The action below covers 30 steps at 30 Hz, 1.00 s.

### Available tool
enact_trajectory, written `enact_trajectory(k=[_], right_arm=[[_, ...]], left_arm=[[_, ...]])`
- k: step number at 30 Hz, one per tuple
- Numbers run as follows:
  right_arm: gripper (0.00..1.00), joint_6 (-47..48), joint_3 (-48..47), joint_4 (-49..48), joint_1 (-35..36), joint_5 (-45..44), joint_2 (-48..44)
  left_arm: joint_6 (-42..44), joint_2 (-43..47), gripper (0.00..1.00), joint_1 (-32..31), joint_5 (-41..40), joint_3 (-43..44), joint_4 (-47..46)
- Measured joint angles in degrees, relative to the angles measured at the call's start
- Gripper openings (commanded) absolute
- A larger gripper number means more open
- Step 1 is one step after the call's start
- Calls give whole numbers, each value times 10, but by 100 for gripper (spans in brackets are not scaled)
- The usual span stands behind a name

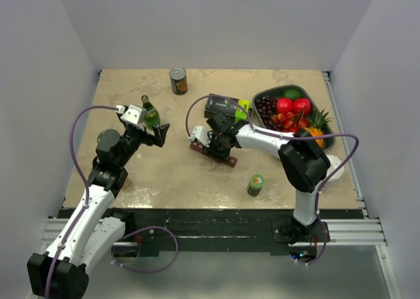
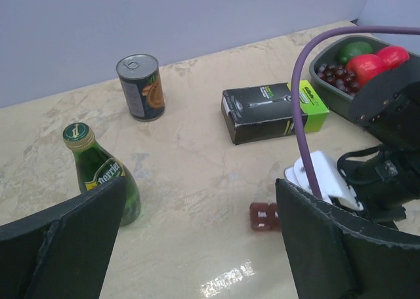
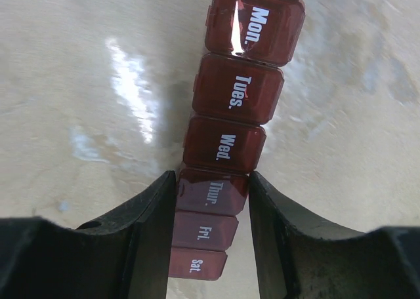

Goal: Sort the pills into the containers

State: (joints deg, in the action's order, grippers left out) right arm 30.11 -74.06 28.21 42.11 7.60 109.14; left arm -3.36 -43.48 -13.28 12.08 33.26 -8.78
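The containers (image 3: 237,92) are one maroon strip of day-labelled compartments lying flat on the table, lids closed. My right gripper (image 3: 211,181) points down over it, its fingers pressed against both sides of the "Thur." compartment. From above, the right gripper (image 1: 213,145) covers most of the strip (image 1: 229,160). One end of the strip (image 2: 262,216) shows in the left wrist view. My left gripper (image 1: 157,132) hovers open at the table's left, beside a green glass bottle (image 1: 149,112), with nothing between its fingers (image 2: 79,240). No pills are in view.
A green bottle (image 2: 98,174) stands close by the left finger. A tin can (image 1: 178,80) stands at the back. A black-and-lime box (image 1: 226,107) lies behind the strip, a dark tray (image 1: 260,94) of fruit to its right. A small green jar (image 1: 255,184) stands near the front.
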Motion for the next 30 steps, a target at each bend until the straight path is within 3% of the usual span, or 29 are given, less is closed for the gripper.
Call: enact_trajectory(k=[10,12,13,14,17,21,30], right_arm=[[30,63,-33,33,109,37,21],[43,71,-43,43,123,46,27],[53,75,-48,49,127,50,30],[72,76,-52,52,129,53,33],[94,84,-63,68,126,56,38],[99,102,-64,92,120,59,28],[99,152,-35,147,57,104,-84]], left_arm=[[10,23,100,0,10,-3,-9],[11,24,100,0,16,-4,-11],[12,24,100,0,19,-4,-11],[13,24,100,0,22,-4,-11],[15,24,100,0,30,-4,-11],[16,24,100,0,45,-4,-12],[15,20,100,-5,108,-4,-73]])
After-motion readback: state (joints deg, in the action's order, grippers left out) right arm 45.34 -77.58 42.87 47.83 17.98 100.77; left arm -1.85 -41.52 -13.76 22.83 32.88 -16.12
